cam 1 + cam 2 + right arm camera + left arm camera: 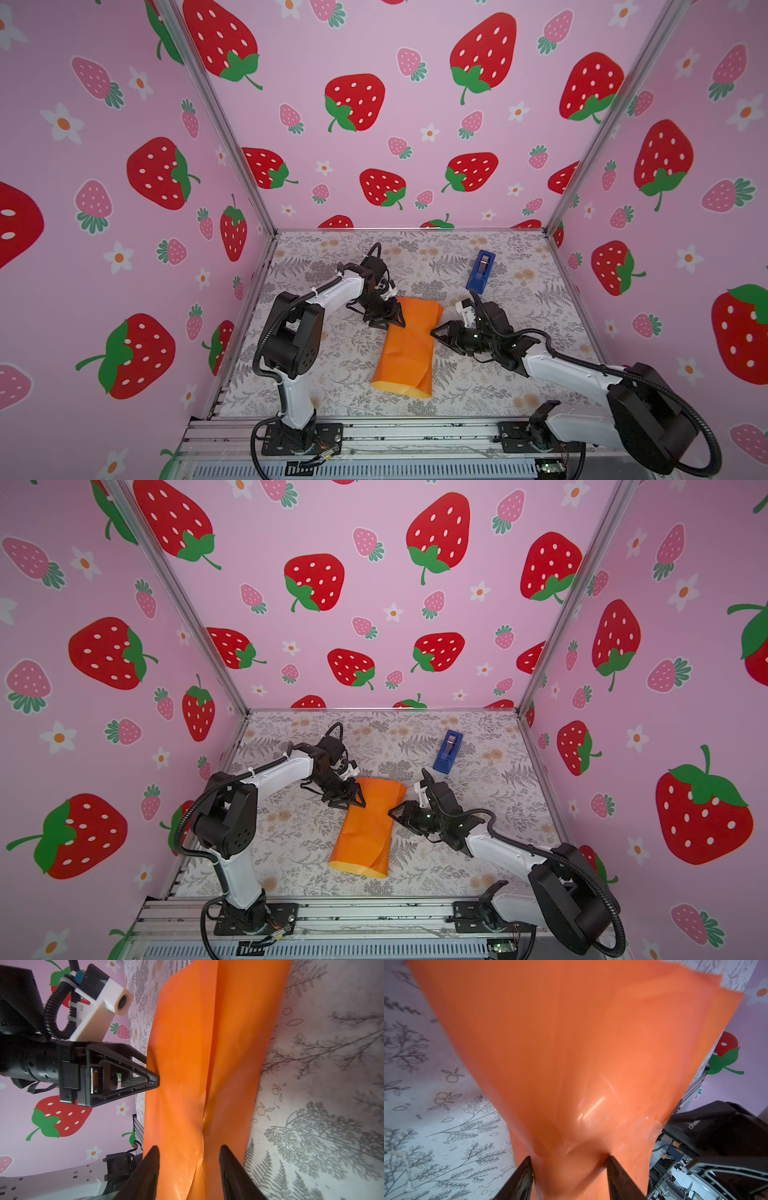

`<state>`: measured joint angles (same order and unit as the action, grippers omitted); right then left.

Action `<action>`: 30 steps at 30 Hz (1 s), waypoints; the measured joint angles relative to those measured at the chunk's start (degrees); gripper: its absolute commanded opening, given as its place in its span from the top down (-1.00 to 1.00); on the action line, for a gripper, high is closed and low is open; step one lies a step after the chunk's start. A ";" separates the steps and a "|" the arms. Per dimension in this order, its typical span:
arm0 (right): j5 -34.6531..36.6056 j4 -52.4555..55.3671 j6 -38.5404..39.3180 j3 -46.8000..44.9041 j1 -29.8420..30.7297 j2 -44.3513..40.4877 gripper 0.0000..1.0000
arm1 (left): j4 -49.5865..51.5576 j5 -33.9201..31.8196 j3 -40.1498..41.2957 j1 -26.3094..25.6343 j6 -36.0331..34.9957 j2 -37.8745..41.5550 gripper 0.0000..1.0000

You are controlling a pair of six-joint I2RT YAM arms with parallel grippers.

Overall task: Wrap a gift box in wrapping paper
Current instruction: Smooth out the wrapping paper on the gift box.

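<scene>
The orange wrapping paper point(409, 349) point(365, 829) lies mid-table, folded over into a long loose tube. The gift box is hidden. My left gripper point(392, 321) point(353, 800) is at the tube's far left edge. In the left wrist view its jaws point(569, 1158) stand partly apart with the paper point(571, 1053) bunched between them, and the tips dent it. My right gripper point(434, 331) point(390, 812) sits at the tube's right edge. In the right wrist view it point(189, 1147) is open, with a fold of the paper point(207, 1043) lying loose between the fingers.
A blue tape dispenser point(481, 270) point(448, 752) stands at the back right, behind the right arm. The grey floral table covering point(332, 374) spans the floor, pink strawberry walls enclose three sides, and a metal rail point(415, 432) runs along the front.
</scene>
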<state>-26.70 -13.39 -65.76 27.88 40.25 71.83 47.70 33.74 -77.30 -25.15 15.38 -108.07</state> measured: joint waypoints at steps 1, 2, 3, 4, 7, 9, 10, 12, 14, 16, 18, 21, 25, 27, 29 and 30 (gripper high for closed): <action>-0.37 0.68 0.74 0.15 -0.22 0.39 -0.21 | 0.04 -0.04 -0.02 0.00 -0.15 0.00 -0.13; -0.79 1.16 1.27 0.37 -0.33 1.03 -0.22 | 0.09 -0.07 -0.07 -0.02 -0.20 0.00 -0.13; -1.29 1.49 1.53 0.74 -0.42 1.84 -0.22 | 0.13 -0.11 -0.13 -0.04 -0.22 0.00 -0.13; -1.84 1.66 2.03 1.31 -0.44 2.91 -0.20 | 0.17 -0.15 -0.22 -0.11 -0.26 0.00 -0.13; -3.91 1.66 2.95 3.21 -0.42 5.64 -0.07 | 0.37 -0.37 -0.55 -0.33 -0.35 -0.07 -0.13; -5.42 0.90 3.15 4.26 -0.37 7.17 0.07 | 0.37 -0.57 -0.68 -0.57 -0.37 -0.09 -0.13; -6.05 0.39 2.95 4.63 -0.26 7.76 0.13 | 0.37 -0.66 -0.76 -0.74 -0.37 -0.13 -0.13; -6.82 0.22 3.15 4.85 -0.20 8.59 0.27 | 0.72 -1.14 -1.31 -1.03 -0.42 -0.33 -0.12; -6.97 0.48 2.78 4.85 -0.28 9.18 0.41 | 1.55 -1.75 -2.14 -1.29 -0.52 -0.70 -0.12; -6.82 0.98 2.86 4.85 -0.24 9.38 0.53 | 2.27 -2.27 -2.89 -1.44 -0.66 -0.98 -0.12; -6.67 1.25 2.91 4.85 -0.24 9.51 0.64 | 2.54 -2.91 -3.23 -1.55 -0.72 -1.03 -0.12; -6.86 0.81 2.86 4.85 -0.26 9.53 0.75 | 2.78 -4.13 -3.61 -1.64 -0.83 -0.94 -0.12; -6.93 -0.07 2.75 4.85 -0.26 9.53 0.82 | 3.13 -6.05 -3.72 -1.77 -0.85 -0.28 -0.19; -6.86 -0.55 2.78 4.85 -0.15 9.53 0.83 | 3.43 -7.91 -3.87 -2.29 -0.79 0.42 -0.26; -6.82 -0.72 2.80 4.85 0.07 9.57 0.83 | 4.11 -10.82 -4.28 -3.32 -0.70 1.95 -0.33; -6.82 -0.76 2.80 4.85 0.15 9.60 0.83 | 4.92 -12.50 -4.98 -4.02 -0.70 3.26 -0.34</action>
<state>-33.52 -14.15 -62.96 32.73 40.40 81.43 52.62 21.23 -82.28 -29.17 14.68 -104.81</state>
